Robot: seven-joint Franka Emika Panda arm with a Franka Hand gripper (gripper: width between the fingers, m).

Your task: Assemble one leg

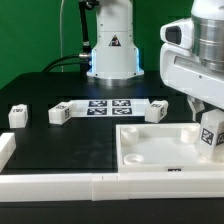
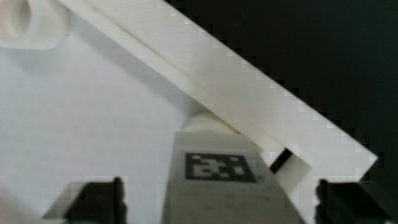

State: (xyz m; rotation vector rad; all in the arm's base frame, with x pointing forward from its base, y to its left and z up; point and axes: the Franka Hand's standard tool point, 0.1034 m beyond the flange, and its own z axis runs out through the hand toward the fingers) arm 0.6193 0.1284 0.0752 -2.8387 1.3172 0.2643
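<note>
White arm (image 1: 196, 68), black-fingered tool (image 2: 222, 198)

White tagged leg (image 1: 211, 134) at tray (image 1: 150, 129) edge

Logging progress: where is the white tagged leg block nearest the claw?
At the exterior view's right, the small white tagged plastic leg block sits beside the large white tray's rim, between the open claw's fingers.

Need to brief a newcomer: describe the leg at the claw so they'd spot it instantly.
Start at the white tray on the exterior view's right. At its right end, under the claw, is the leg, a small white block with a black-and-white tag. Unlike the other legs on the table, it sits between the claw's fingers.
</note>
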